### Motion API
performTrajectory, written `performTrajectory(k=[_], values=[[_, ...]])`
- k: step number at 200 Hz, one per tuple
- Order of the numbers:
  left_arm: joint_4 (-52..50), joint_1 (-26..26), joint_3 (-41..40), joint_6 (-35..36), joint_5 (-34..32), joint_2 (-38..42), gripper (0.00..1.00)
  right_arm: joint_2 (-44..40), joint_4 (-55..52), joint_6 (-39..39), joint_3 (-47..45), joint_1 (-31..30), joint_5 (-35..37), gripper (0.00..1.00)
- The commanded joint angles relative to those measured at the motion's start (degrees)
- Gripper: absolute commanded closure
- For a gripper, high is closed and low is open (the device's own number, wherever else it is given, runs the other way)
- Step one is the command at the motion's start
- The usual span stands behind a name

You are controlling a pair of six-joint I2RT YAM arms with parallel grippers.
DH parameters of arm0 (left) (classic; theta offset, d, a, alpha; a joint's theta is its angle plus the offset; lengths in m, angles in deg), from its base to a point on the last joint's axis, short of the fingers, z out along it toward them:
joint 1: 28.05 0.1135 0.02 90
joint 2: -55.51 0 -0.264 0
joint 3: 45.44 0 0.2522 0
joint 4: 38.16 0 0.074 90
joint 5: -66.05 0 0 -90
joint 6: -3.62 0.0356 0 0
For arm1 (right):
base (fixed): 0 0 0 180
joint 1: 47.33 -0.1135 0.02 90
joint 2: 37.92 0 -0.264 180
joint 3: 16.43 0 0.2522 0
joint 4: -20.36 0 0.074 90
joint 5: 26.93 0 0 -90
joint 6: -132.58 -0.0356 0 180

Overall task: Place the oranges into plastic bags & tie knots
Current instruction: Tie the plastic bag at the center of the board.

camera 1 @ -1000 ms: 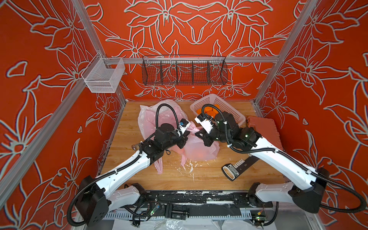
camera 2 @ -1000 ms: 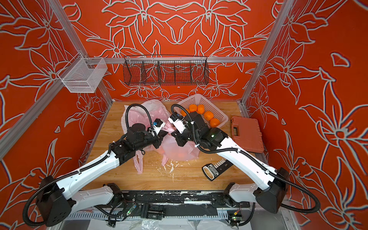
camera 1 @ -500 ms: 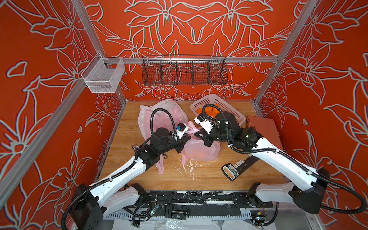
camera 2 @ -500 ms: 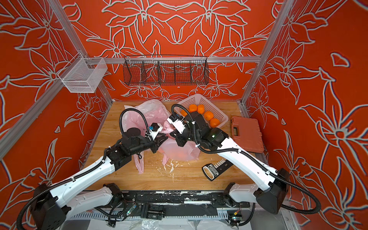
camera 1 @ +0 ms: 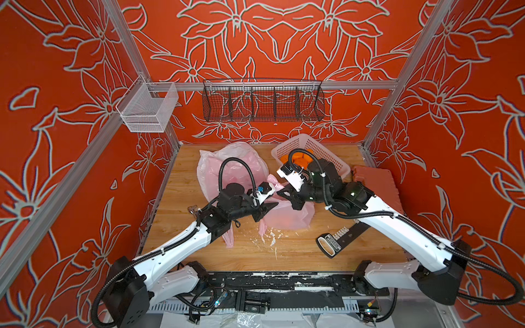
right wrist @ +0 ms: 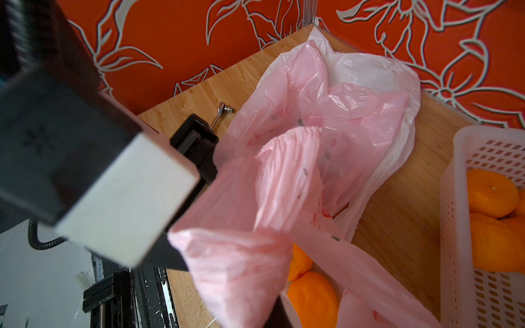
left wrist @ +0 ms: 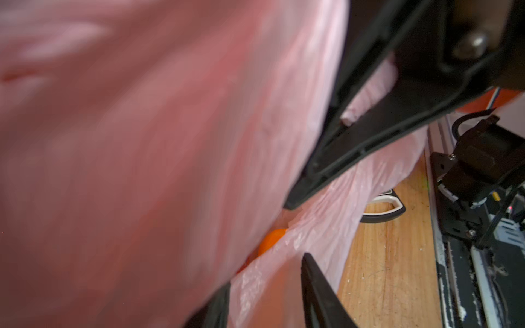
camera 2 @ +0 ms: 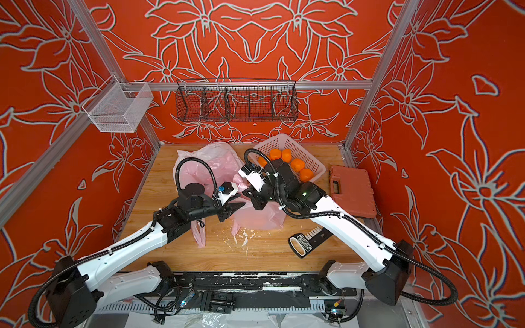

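Both grippers meet mid-table at the pink bag (camera 1: 287,220) — the right gripper (camera 1: 285,196) pinches a rolled strap of it, the left gripper (camera 1: 267,211) has jaws spread with film between. Inside the bag lie oranges (right wrist: 312,295); loose oranges (camera 2: 297,165) sit in the basket (camera 2: 311,157) — far, right of centre.

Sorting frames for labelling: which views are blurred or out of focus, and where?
Left wrist view: the pink bag near the lens is smeared blur, the table beyond sharp. Right wrist view: oranges crisp. Both top views: evenly lit, sharp.
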Motion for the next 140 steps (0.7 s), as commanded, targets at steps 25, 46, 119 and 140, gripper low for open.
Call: performTrajectory(k=[25, 46, 119, 140], values=[[9.6, -0.3, -0.6, 10.0, -3.2, -0.5, 0.63, -0.9, -3.4, -0.3, 1.9, 0.2, -2.2, 1.00], [9.4, -0.3, 0.1, 10.9, -1.9, -0.4, 0.62, -0.8, -3.5, -0.5, 2.0, 0.3, -2.4, 1.00], [8.4, -0.2, -0.9, 12.9, 3.5, 2.4, 0.57, 0.2, -5.1, -0.2, 2.7, 0.2, -1.8, 1.00], [8.5, -0.3, -0.7, 13.0, 3.1, 2.5, 0.59, 0.4, -5.5, 0.0, 2.5, 0.3, -1.8, 1.00]])
